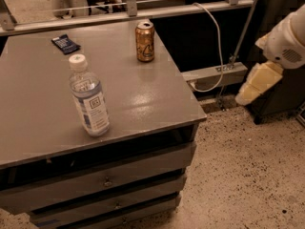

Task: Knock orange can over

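Observation:
The orange can stands upright near the far right edge of the grey table top. It is orange-gold with a silver rim and a dark curly logo. My gripper, cream-coloured on a white arm, hangs in the air off the table's right side. It is well to the right of the can, somewhat nearer the camera, and touches nothing.
A clear water bottle with a white cap stands upright near the table's front. A small dark blue packet lies at the far left. A white cable and a metal rail run behind the table. Speckled floor lies to the right.

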Motion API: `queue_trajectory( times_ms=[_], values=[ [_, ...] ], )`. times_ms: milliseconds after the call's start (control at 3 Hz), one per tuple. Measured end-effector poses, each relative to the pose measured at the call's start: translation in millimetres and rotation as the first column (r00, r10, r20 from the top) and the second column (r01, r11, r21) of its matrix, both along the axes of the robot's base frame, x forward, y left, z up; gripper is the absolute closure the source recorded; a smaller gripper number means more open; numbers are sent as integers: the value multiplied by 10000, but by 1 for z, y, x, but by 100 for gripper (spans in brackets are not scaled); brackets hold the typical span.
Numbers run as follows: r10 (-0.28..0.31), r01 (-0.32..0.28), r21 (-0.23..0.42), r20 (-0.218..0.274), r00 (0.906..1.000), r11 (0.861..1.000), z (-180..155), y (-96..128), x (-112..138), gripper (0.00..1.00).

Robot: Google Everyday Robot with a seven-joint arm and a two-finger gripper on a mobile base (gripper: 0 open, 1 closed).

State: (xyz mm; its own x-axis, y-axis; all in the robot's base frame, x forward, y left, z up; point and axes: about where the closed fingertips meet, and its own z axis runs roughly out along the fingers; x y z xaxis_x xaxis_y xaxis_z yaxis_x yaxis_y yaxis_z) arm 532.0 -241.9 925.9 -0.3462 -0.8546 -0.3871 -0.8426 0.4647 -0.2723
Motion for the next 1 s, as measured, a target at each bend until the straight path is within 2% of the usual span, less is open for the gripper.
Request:
queue_trajectory(
  times_ms=[333,667,1000],
  values=[
    [-281,187,776,1230,9920,9968,0,11,73,0],
    [-435,65,1658,2204,9744,9861,11,26,128,0],
    [-413,58,1626,2163,9755,9867,10,27,127,0]
  ],
)
